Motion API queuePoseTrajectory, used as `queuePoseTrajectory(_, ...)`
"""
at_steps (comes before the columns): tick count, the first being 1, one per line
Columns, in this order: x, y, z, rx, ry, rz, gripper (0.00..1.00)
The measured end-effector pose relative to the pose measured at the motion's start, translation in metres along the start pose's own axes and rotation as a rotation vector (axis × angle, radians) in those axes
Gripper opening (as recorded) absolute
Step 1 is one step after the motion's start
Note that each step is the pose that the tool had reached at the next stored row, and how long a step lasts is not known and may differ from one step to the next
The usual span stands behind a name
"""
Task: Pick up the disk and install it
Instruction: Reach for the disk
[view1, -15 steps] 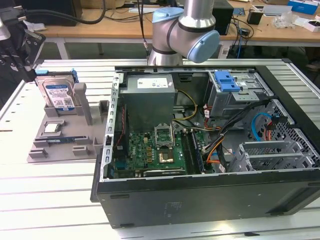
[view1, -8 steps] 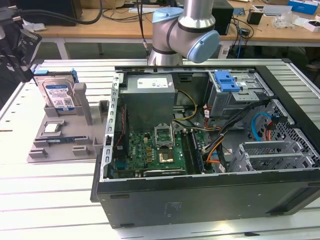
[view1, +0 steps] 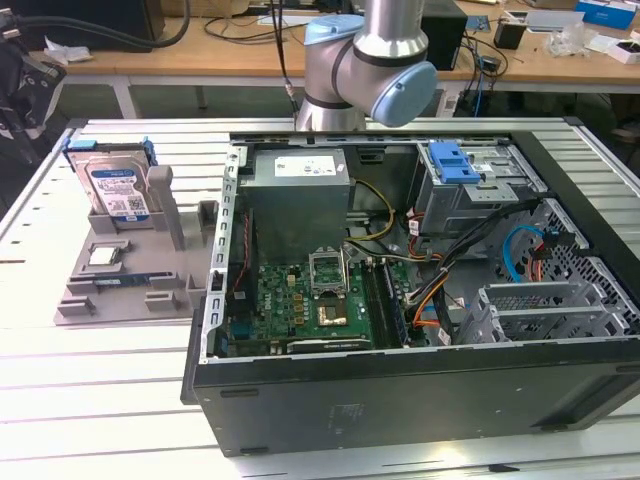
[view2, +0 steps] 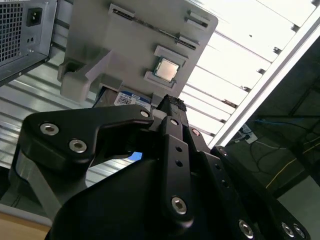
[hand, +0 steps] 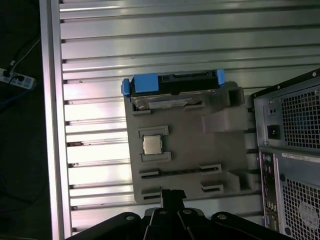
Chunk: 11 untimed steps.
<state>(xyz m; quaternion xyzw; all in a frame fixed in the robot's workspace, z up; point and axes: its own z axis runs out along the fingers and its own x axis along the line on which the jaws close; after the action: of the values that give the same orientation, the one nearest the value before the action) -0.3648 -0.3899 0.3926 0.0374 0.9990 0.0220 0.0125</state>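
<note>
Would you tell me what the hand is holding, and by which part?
Nothing; the hand is empty, and the disk stands untouched in the gray holder.

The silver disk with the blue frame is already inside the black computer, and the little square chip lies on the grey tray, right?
Not quite. The silver disk with the blue frame is outside the black computer case: it stands upright in the grey plastic tray beside it, as the exterior view shows. The little square silver chip does lie on that tray.
</note>
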Motion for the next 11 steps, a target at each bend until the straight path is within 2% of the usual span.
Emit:
queuePoseTrajectory(5,0.0056,0.0132,0.0012,0.0000,0.0000,0.000,0.11)
queuePoseTrajectory(11,0.0079,0.0256,0.0020,0.0001,-0.0001,0.000,0.11)
